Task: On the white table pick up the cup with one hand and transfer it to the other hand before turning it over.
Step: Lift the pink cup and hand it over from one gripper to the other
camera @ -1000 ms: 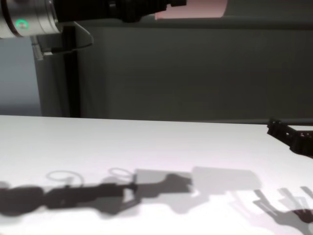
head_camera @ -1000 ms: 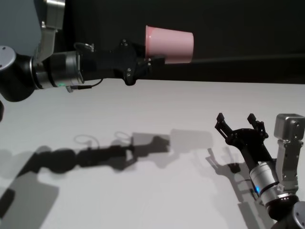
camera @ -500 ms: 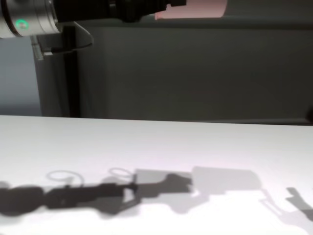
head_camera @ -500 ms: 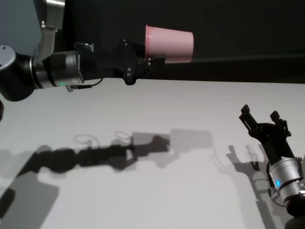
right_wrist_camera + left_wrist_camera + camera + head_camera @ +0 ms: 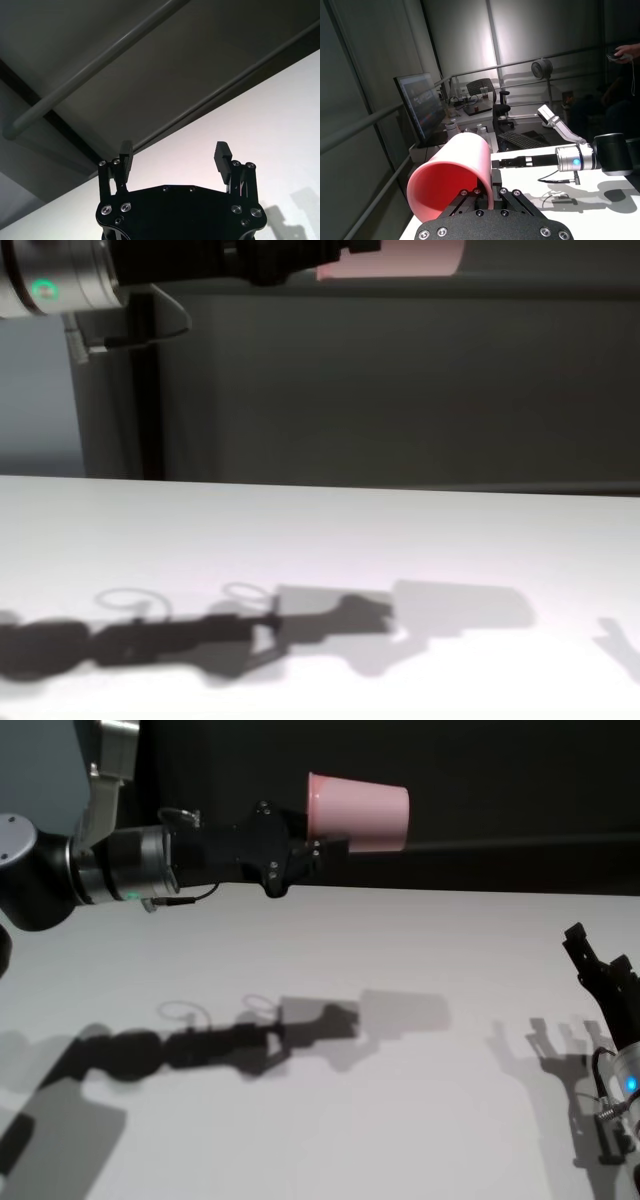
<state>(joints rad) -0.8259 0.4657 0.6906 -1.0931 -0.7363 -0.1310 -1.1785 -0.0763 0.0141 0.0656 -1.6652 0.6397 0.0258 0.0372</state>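
We see our left gripper [image 5: 315, 848] clamped on the rim of the pink cup [image 5: 358, 812], which lies sideways high above the white worktop [image 5: 330, 1120], against the dark wall panel [image 5: 500, 780]. Our right gripper [image 5: 600, 965], fingers spread and holding nothing, sits at the worktop's right edge, well apart.

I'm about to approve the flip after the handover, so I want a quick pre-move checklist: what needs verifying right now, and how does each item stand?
1. Cup gripped by the left gripper: ok, fingers clamp its rim, cup lying sideways.
2. Cup lifted off the white table: ok, its shadow falls well below it.
3. Right gripper released: ok, jaws open and empty.
4. Right gripper away from the cup: ok, low at the table's right edge.
5. Grip firmness against slipping: cannot tell.
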